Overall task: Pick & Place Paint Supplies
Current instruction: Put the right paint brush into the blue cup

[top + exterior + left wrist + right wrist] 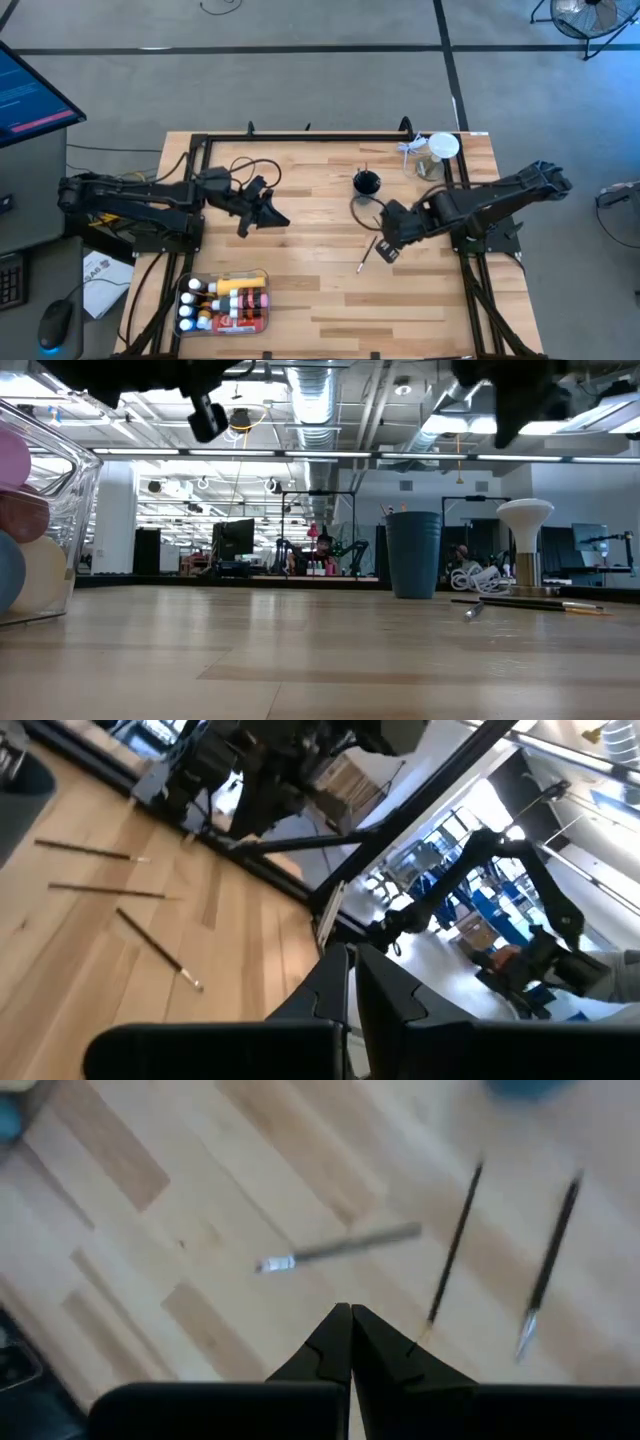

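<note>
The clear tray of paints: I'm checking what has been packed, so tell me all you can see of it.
The clear tray is a see-through plastic box near the table's front edge on the left arm's side. It lies flat, packed with paint bottles lying on their sides in rows: white caps, yellow, orange, pink and blue. Nothing grips it.

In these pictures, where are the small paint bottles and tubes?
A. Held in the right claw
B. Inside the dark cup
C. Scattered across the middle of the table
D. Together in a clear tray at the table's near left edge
D: the high view shows the paint bottles and tubes lying side by side in the clear tray at the near left edge, while only brushes lie loose under the shut right claw.
</note>
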Controlling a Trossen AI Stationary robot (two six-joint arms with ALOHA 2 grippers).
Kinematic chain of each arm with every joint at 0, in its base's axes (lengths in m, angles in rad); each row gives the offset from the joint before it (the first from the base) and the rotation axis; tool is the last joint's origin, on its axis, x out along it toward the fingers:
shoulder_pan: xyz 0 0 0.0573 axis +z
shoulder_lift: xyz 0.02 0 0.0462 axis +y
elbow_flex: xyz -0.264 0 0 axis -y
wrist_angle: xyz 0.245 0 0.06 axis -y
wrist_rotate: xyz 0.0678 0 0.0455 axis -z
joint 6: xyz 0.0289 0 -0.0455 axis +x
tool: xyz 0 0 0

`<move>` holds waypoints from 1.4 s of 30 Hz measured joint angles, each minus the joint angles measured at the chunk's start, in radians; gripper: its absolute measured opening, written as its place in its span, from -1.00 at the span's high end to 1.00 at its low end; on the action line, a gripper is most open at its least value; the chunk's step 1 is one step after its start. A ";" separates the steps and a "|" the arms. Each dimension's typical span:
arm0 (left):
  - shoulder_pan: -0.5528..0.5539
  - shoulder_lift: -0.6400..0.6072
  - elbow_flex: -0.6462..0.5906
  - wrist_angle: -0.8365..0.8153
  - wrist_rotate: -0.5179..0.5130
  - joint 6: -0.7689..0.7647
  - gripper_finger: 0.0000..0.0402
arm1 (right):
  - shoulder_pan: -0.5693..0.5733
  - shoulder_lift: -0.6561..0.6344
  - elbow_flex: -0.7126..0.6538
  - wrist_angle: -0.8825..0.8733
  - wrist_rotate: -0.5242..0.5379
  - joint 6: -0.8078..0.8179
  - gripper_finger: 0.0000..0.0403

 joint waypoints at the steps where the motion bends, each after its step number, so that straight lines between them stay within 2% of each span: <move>1: 0.000 0.000 -0.006 0.000 0.000 -0.002 1.00 | 0.010 -0.025 -0.039 0.011 -0.024 0.036 1.00; 6: -0.001 0.000 -0.011 0.007 -0.010 0.003 1.00 | 0.069 -0.131 -0.238 0.019 -0.115 0.253 1.00; 11: -0.001 0.000 -0.012 0.008 -0.037 0.007 1.00 | 0.078 -0.218 -0.334 -0.017 -0.158 0.387 1.00; 14: -0.001 0.000 -0.012 0.011 -0.040 0.011 1.00 | 0.055 -0.243 -0.364 -0.027 -0.174 0.357 1.00; 18: -0.001 0.000 -0.012 0.016 -0.040 0.012 1.00 | 0.003 -0.230 -0.385 -0.046 -0.173 0.220 0.95; 22: -0.001 0.000 -0.012 0.019 -0.040 0.013 1.00 | -0.072 -0.179 -0.396 -0.047 -0.184 0.117 0.75; 25: -0.001 0.000 -0.012 0.023 -0.040 0.011 1.00 | -0.144 -0.134 -0.406 -0.041 -0.196 0.113 0.55; 29: 0.000 0.000 -0.013 0.030 -0.039 0.011 1.00 | -0.248 -0.090 -0.449 0.025 -0.301 0.105 0.23; 35: -0.006 0.000 -0.013 0.038 -0.039 0.002 1.00 | -0.322 -0.065 -0.504 0.144 -0.310 -0.003 -0.22; 38: -0.012 0.000 -0.013 0.040 -0.038 0.001 1.00 | -0.337 -0.064 -0.506 0.164 -0.281 -0.070 -0.31; 42: -0.013 0.000 -0.013 0.045 -0.036 -0.024 1.00 | -0.345 -0.064 -0.514 0.135 -0.242 -0.091 -0.31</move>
